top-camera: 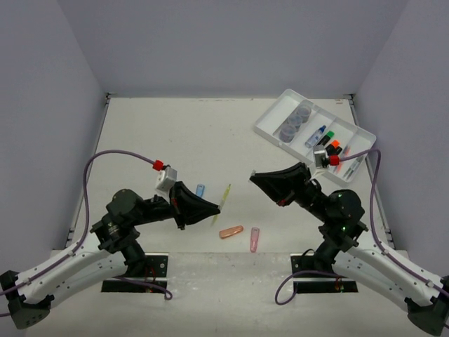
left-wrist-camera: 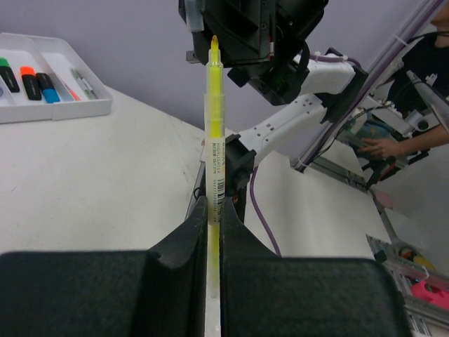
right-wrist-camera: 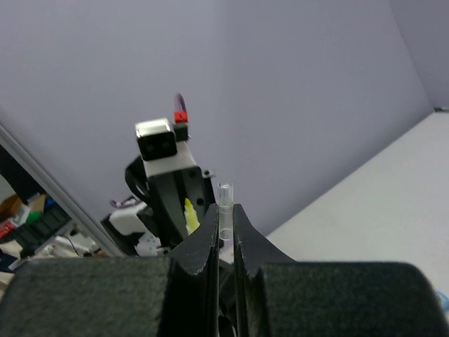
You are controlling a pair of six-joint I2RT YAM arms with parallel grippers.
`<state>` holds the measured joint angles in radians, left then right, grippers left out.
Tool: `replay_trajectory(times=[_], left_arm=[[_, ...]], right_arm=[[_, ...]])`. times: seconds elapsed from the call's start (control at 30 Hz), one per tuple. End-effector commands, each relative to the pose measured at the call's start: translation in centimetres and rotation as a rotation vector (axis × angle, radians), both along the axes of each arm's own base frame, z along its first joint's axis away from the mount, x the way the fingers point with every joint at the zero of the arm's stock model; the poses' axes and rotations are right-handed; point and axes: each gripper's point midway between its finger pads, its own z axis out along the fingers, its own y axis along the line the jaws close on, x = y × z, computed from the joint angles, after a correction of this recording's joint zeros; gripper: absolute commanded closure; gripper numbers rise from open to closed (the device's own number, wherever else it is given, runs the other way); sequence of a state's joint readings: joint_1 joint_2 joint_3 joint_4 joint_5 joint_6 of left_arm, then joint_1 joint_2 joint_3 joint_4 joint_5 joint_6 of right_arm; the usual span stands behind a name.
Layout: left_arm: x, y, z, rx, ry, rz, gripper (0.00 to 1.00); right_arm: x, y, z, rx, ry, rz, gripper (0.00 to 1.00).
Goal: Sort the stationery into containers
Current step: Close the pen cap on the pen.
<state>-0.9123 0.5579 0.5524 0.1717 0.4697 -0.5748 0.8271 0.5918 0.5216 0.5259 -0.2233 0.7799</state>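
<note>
The yellow pen (left-wrist-camera: 215, 140) sits clamped between the left fingers (left-wrist-camera: 195, 232), which are pressed together on its lower barrel. In the left wrist view it runs straight up the gap and reaches well past the fingertips toward 12 o'clock. Its pointed tip is bare, and a printed label wraps the barrel just above the fingertips. From the top view the pen is held clear of the bench (top-camera: 154, 133), slanted from 1 o'clock to 7 o'clock across the fingertips, near the middle of the bench's near half.

At 2 o'clock from the pen, and apart from it, the right fingers (right-wrist-camera: 208, 235) face the left ones. They are closed on a short clear tube (right-wrist-camera: 224, 200) that looks like a cap. Its open end pokes just beyond the tips toward 12 o'clock in the right wrist view.

A blue capsule (top-camera: 200, 189) lies on the bench at 10 o'clock, just beside the left fingertips. An orange piece (top-camera: 231, 232) lies at 5 o'clock from them, with a pink piece (top-camera: 254, 239) just beside it at 3 o'clock.

The white tray (top-camera: 273, 116) lies at the bench's 1 o'clock corner. It holds three round pots (top-camera: 295, 119) in one compartment and capped highlighters (top-camera: 330, 145) in another.
</note>
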Motion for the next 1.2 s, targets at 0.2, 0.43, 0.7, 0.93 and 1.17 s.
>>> replay_trajectory(times=[0.2,0.43,0.7,0.93,1.17], left_arm=[[1.6,-1.0,2.1,-0.132,0.06,0.045,1.0],[1.8,-1.4,2.1,-0.135,0.067,0.038,1.0],[1.8,-1.8,2.0,-0.133,0.073,0.025,1.0],[1.7,-1.8,2.2,-0.135,0.066,0.019,1.0],[1.7,-1.7,2.3,-0.138,0.064,0.02,1.0]], right_arm=[[0.4,-0.5,6.4,0.223,-0.061,-0.009,1.0],[0.0,0.3,6.5,0.2,-0.079,0.029,1.0],[0.0,1.6,6.1,0.162,-0.076,0.067,1.0],[0.1,2.4,5.7,0.136,-0.074,0.084,1.0],[0.2,2.8,5.1,0.121,-0.066,0.09,1.0]])
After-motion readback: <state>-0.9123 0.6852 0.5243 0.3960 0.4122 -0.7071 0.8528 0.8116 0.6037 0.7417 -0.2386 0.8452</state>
